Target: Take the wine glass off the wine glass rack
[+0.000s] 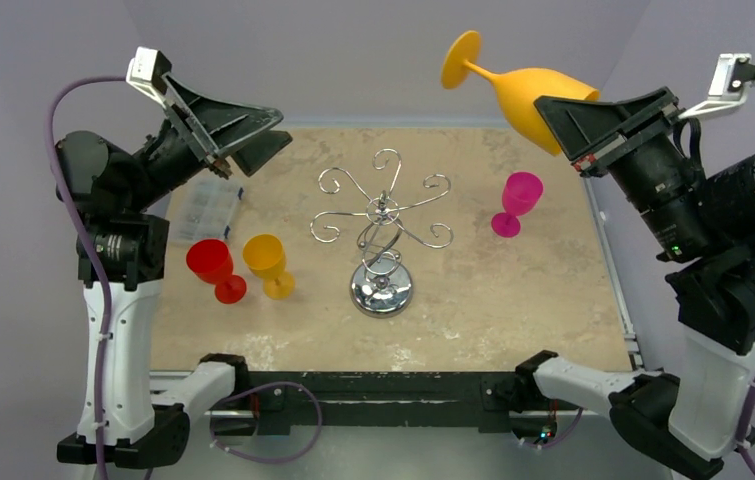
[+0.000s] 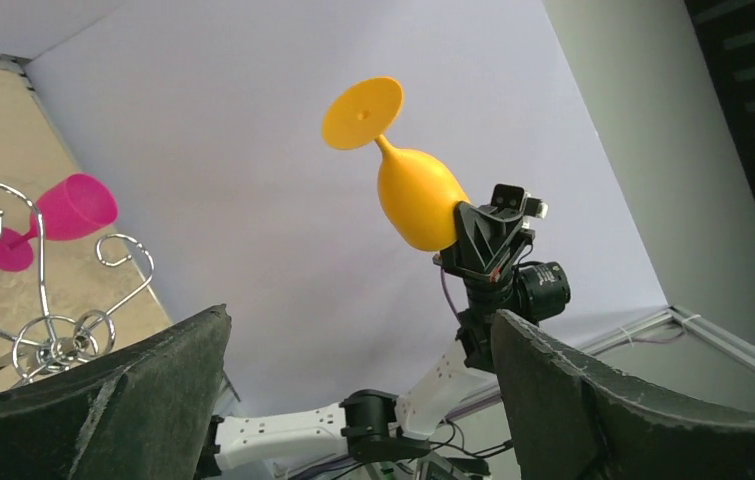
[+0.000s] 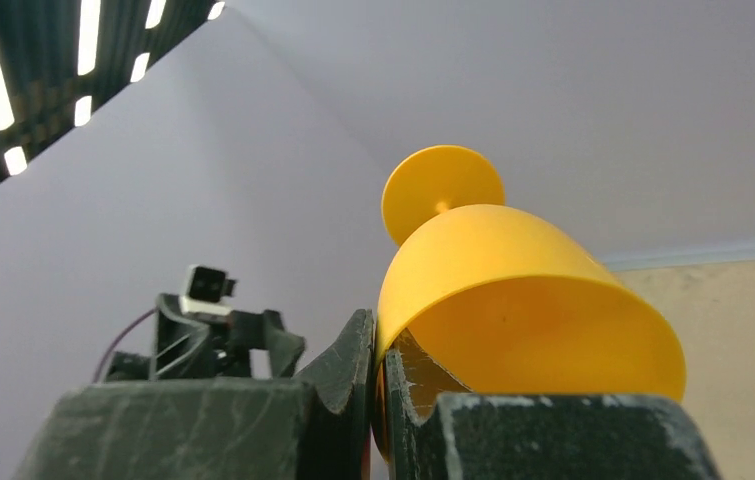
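right fingers (image 1: 603, 118) clamp orange wine glass (image 1: 525, 98) by rim, foot toward 10 o'clock, 1 o'clock of wine glass rack (image 1: 381, 290); left fingers (image 1: 218, 115) spread, empty.

Orange-yellow wine glass (image 1: 528, 100); chrome rack (image 1: 381, 290); mottled beige table (image 1: 513, 300).

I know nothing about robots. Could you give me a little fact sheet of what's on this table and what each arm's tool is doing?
right tool: shut on the rim of the yellow-orange wine glass, held up in the air
left tool: open, holding nothing
wine glass rack: chrome wire, mid-table, no glass hanging on it
standing on the table: red glass and orange glass left of the rack, pink glass right of it
also: clear plastic box beside the left arm
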You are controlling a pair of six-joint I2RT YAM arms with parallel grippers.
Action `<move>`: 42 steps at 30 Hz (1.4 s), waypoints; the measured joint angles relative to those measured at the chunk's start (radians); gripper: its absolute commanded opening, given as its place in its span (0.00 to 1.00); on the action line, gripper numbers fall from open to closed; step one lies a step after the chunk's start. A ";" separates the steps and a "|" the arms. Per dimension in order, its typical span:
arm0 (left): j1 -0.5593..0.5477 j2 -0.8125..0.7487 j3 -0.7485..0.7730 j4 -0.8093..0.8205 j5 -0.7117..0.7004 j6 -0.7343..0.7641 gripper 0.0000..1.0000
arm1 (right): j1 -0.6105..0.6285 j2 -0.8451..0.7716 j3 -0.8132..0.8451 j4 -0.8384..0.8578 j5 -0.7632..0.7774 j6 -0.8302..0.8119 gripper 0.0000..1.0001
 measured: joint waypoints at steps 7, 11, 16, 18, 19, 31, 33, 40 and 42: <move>0.000 -0.006 0.093 -0.203 -0.018 0.160 0.98 | 0.000 0.018 0.100 -0.210 0.198 -0.093 0.00; 0.000 0.002 0.127 -0.296 -0.030 0.232 0.97 | 0.000 0.097 0.226 -0.349 0.262 -0.114 0.00; 0.000 0.014 0.161 -0.386 -0.049 0.309 0.96 | 0.000 0.213 0.356 -0.533 0.299 -0.126 0.00; 0.000 0.014 0.167 -0.409 -0.054 0.332 0.96 | 0.000 0.242 0.364 -0.597 0.299 -0.127 0.00; 0.000 0.014 0.168 -0.419 -0.056 0.339 0.96 | 0.000 0.258 0.366 -0.629 0.299 -0.127 0.00; 0.001 0.050 0.201 -0.471 -0.071 0.391 0.96 | 0.000 0.390 0.323 -0.839 0.282 -0.129 0.00; 0.001 0.060 0.207 -0.472 -0.071 0.391 0.96 | 0.000 0.390 0.296 -0.849 0.277 -0.129 0.00; 0.002 0.091 0.235 -0.471 -0.071 0.393 0.96 | 0.000 0.380 0.120 -0.846 0.260 -0.133 0.00; 0.003 0.092 0.235 -0.473 -0.071 0.397 0.95 | 0.000 0.360 0.020 -0.825 0.257 -0.135 0.00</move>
